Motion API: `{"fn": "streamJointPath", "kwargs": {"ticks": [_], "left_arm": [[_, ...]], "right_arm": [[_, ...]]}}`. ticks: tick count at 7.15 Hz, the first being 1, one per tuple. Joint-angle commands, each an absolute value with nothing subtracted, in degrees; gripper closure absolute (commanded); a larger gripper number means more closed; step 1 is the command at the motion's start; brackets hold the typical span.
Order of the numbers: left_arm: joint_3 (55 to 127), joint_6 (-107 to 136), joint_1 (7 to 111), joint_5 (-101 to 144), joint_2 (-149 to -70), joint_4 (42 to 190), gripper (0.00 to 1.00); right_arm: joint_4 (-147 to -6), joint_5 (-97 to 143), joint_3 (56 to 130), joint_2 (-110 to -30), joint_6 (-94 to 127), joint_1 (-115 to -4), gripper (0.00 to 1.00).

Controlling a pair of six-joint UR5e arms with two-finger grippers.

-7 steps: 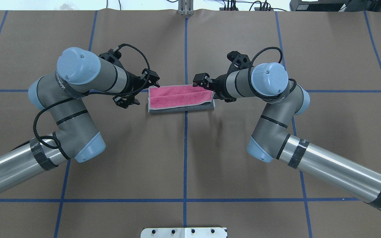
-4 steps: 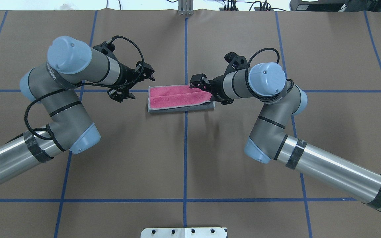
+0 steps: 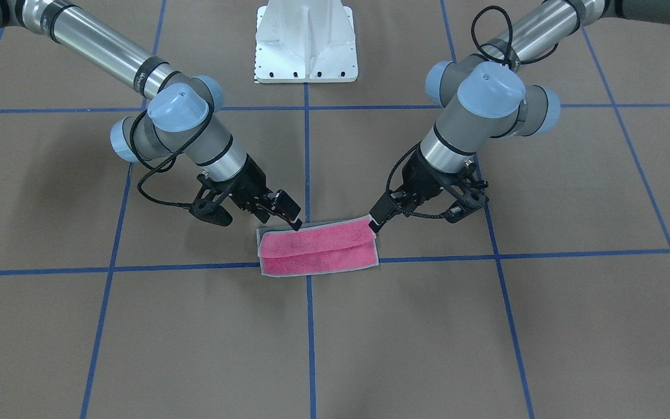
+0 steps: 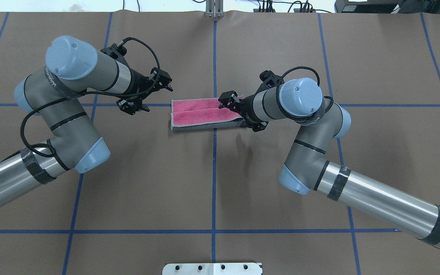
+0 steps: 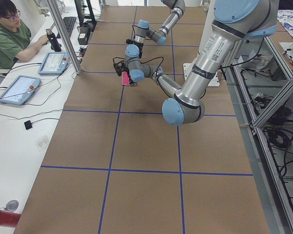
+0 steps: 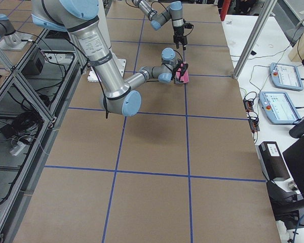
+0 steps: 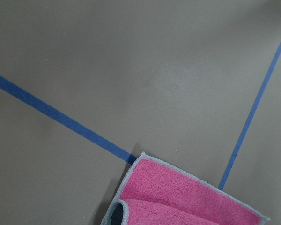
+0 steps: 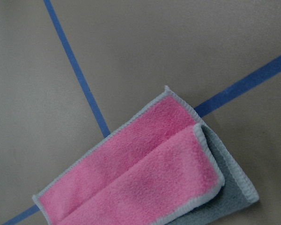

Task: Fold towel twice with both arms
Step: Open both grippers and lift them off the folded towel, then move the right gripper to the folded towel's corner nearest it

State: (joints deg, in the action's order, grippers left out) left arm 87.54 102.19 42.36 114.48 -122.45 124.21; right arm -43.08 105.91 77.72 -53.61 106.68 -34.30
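Note:
The towel (image 4: 201, 112) lies folded in a narrow band at the table's middle, pink face up, with a dark grey strip along its near edge. It also shows in the front view (image 3: 317, 251), the left wrist view (image 7: 187, 197) and the right wrist view (image 8: 145, 173). My left gripper (image 4: 167, 84) is empty, fully open, and raised beyond the towel's left end; it also shows in the front view (image 3: 374, 224). My right gripper (image 4: 227, 100) is empty, looks open, and hovers over the towel's right part, near its far edge (image 3: 291, 216).
Brown paper with blue tape lines (image 4: 214, 172) covers the table. The white pedestal base (image 3: 306, 41) stands at the robot's side. An operator (image 5: 10, 39) and tablets (image 5: 14, 89) are at the far side bench.
My left gripper has drawn back to the left, away from the towel's far left corner. My right arm has shifted slightly left and nearer. The towel has not moved.

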Motion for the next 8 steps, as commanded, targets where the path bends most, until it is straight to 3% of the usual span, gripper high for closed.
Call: {"fn": "streamJointPath", "kwargs": {"ticks": [1,8], "left_arm": [[87.5,102.0,42.4,114.5,-122.3,124.3,0.0],[87.5,102.0,42.6,114.5,-122.2,124.3,0.0]], "right_arm": [[-43.3,105.9,77.1,-53.4,106.2,-34.8,0.01],[-43.3,105.9,74.1,-51.2,106.1,-34.8,0.02]]}}
